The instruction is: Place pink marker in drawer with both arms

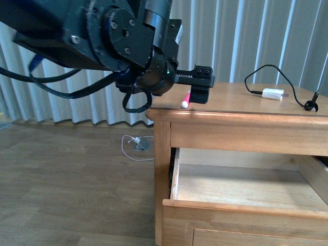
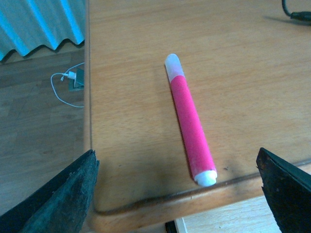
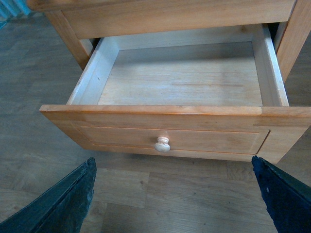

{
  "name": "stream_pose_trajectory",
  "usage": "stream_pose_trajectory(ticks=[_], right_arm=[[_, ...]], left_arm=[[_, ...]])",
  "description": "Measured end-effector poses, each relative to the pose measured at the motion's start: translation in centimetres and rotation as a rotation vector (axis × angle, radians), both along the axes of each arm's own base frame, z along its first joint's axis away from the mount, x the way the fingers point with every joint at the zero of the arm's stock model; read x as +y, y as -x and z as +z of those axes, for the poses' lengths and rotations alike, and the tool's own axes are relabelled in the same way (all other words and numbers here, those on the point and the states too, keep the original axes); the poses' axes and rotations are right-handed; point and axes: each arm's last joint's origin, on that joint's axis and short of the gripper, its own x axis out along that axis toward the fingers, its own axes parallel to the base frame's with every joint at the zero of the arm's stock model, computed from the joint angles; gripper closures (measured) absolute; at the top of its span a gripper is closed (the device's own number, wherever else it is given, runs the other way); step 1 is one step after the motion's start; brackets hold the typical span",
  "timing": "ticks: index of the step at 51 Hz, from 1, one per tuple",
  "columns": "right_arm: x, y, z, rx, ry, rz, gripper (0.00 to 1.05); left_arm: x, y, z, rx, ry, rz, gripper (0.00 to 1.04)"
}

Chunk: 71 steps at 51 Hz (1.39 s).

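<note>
While the left fingers [image 2: 68,194] stand wide apart on either side of the pink marker [image 2: 190,126] without touching it, the marker lies flat on the cabinet top [image 2: 136,43], 1 white end at the front rim and the paler cap end pointing further in. Seen from the front, these fingers [image 1: 201,95] hang just above the top's front left corner, with the marker [image 1: 185,99] under them at the edge. Behind them the bulky black left arm [image 1: 118,36] reaches in from the upper left, wrist roughly level, cables looping beneath it. The right fingers [image 3: 63,204] are also spread apart, holding nothing, poised over the wooden floor [image 3: 160,199] in front of the drawer [image 3: 170,110], with its round knob [image 3: 162,144] showing between them and untouched. From the front view the drawer [image 1: 230,205] is pulled well out, below the marker's corner and toward the camera, its pale bottom board open from above between the side walls. Well to the right on the cabinet top lie a white charger plug [image 1: 272,94] and its black cable [image 1: 256,72], far from the marker. Left of the cabinet the floor is open, save a white cable [image 1: 134,146] near the curtain [image 1: 51,102].
</note>
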Motion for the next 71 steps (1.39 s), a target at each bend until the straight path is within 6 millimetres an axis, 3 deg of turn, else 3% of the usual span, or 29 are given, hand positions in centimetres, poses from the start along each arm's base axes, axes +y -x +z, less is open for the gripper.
stream_pose_trajectory(ticks=[7,21,35,43,46,57,61,65,71], right_arm=[[0.0,0.0,0.0,0.0,0.0,0.0,0.08],[0.0,0.0,0.0,0.0,0.0,0.0,0.08],[0.0,0.0,0.0,0.0,0.0,0.0,0.08],[0.0,0.0,0.0,0.0,0.0,0.0,0.08],[0.0,0.0,0.0,0.0,0.0,0.0,0.08],[0.0,0.0,0.0,0.0,0.0,0.0,0.08],[0.0,0.0,0.0,0.0,0.0,0.0,0.08],[0.0,0.0,0.0,0.0,0.0,0.0,0.08],[0.0,0.0,0.0,0.0,0.0,0.0,0.08]], left_arm=[[-1.5,-1.5,-1.5,0.041,-0.015,0.004,0.06],[-2.7,-2.7,-0.9,0.091,-0.039,0.018,0.1],[-2.5,-2.8,-1.0,0.1,-0.049,0.019,0.56],[-1.3,-2.6,-1.1,0.084,-0.031,0.011,0.87],[-0.9,-2.4,-1.1,0.074,-0.015,-0.007,0.9],[0.7,0.1,-0.7,-0.014,0.054,-0.197,0.9],[1.2,1.9,0.5,-0.079,0.078,-0.316,0.9],[2.0,4.9,2.9,-0.159,0.083,-0.5,0.9],[2.8,7.6,4.1,-0.203,0.038,-0.648,0.9]])
